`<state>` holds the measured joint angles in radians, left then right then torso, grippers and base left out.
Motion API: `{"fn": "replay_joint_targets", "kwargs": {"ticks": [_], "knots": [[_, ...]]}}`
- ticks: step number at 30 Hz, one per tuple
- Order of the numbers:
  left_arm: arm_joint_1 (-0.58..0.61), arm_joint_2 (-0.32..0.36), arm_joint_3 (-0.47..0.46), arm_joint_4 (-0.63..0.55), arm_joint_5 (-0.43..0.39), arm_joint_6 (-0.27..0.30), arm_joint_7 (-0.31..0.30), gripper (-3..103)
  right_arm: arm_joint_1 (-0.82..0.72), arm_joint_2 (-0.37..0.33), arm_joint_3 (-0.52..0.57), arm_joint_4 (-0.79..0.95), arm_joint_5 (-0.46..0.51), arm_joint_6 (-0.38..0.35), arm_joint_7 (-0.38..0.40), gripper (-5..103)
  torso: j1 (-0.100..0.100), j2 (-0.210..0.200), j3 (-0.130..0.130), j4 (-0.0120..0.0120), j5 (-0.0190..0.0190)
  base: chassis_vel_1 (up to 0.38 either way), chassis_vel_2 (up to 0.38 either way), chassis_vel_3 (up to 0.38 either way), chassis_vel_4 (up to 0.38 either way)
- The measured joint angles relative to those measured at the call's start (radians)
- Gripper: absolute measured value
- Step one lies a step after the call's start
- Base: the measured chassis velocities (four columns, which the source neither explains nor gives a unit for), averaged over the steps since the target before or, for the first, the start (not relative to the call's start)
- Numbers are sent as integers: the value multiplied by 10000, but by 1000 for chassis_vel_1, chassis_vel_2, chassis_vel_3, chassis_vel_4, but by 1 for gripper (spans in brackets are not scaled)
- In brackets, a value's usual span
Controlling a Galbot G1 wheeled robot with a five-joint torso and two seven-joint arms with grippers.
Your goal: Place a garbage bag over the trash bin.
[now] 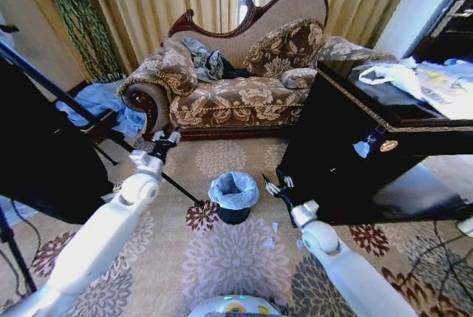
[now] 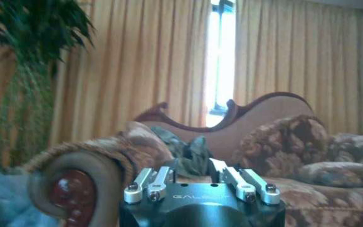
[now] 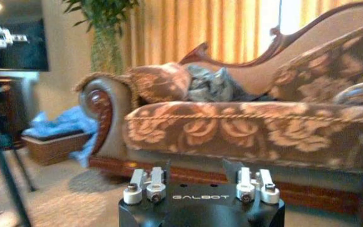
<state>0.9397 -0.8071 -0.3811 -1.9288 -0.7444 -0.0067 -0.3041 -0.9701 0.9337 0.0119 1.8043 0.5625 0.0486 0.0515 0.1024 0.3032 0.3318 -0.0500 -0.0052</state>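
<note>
The trash bin [image 1: 233, 216], small, black and round, stands on the patterned carpet in front of the sofa. The garbage bag [image 1: 233, 188], pale blue and crinkly, lines it and its edge is folded over the bin's rim. My left gripper [image 1: 167, 140] hangs up and to the left of the bin, well apart from it; in the left wrist view the left gripper [image 2: 193, 169] is open and empty, facing the sofa. My right gripper [image 1: 272, 185] sits just right of the bin, a little clear of the bag. The right gripper [image 3: 196, 169] is also open and empty.
A floral sofa [image 1: 236, 95] stands behind the bin. A dark wooden cabinet [image 1: 355, 147] with white plastic bags [image 1: 392, 77] on top is close on the right. A black tripod leg [image 1: 89, 114] crosses the left side, past a blue cloth heap [image 1: 96, 103]. Small scraps [image 1: 270, 241] lie on the carpet.
</note>
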Motion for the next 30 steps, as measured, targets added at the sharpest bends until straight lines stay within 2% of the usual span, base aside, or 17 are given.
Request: {"fn": "replay_joint_targets", "kwargs": {"ticks": [3,4,5,6,8,9,12,13,15,17,18,19,21,23,24,30], "knots": [[1059,178,-1232,-772,-130,41,-188,24,1207,-258,-1527,-270,122,-748,248,37,0,0,0,-7,0,0,0,0,0],[1059,178,-1232,-772,-130,41,-188,24,1207,-258,-1527,-270,122,-748,248,37,0,0,0,-7,0,0,0,0,0],[1362,202,-1627,-996,-255,77,-261,28,1652,-237,-1999,-414,42,-1067,417,33,0,0,1,-6,4,0,0,0,0],[1588,206,-1938,-1209,-374,109,-318,28,2063,-187,-2411,-540,-19,-1416,630,27,1,0,1,-2,1,0,0,0,0],[2141,101,-2862,-1731,-696,201,-519,39,3147,41,-3667,-947,21,-2471,1432,16,0,0,0,1,4,0,0,0,0],[2141,101,-2862,-1731,-696,201,-519,39,3147,41,-3667,-947,21,-2471,1432,16,0,0,0,1,4,0,0,0,0],[2788,-357,-3796,-2370,-989,241,-645,56,4631,399,-5685,-1558,228,-3560,2145,5,1,0,1,-5,2,0,0,0,0],[2788,-357,-3796,-2370,-989,241,-645,56,4631,399,-5685,-1558,228,-3560,2145,5,1,0,1,-5,2,0,0,0,0],[3173,-725,-4236,-2714,-1161,258,-658,66,5741,693,-6936,-2090,405,-4163,2272,1,0,0,0,-4,0,0,0,0,0],[3290,-851,-4370,-2813,-1206,258,-659,66,6053,784,-7283,-2271,464,-4254,2297,1,0,0,0,-3,-1,0,0,0,0],[3433,-1014,-4547,-2910,-1258,258,-664,72,6552,953,-7807,-2575,506,-4392,2311,0,1,0,0,-2,1,0,0,0,0],[3523,-1179,-4663,-2978,-1303,240,-661,82,7051,1135,-8337,-2874,497,-4547,2313,0,0,0,0,0,-2,0,0,0,0],[3528,-1247,-4697,-2988,-1330,235,-655,82,7282,1228,-8609,-3015,487,-4635,2314,0,0,0,0,0,-2,0,0,0,0],[3436,-1407,-4719,-2971,-1394,216,-639,92,7971,1489,-9366,-3413,450,-4919,2290,0,0,0,0,-5,2,0,0,0,0],[3436,-1407,-4719,-2971,-1394,216,-639,92,7971,1489,-9366,-3413,450,-4919,2290,0,0,0,0,-5,2,0,0,0,0],[2836,-1554,-4500,-2699,-1621,219,-615,94,9545,1948,-11155,-4088,418,-5742,1636,0,1,-1,1,-7,2,0,0,0,0]]}}
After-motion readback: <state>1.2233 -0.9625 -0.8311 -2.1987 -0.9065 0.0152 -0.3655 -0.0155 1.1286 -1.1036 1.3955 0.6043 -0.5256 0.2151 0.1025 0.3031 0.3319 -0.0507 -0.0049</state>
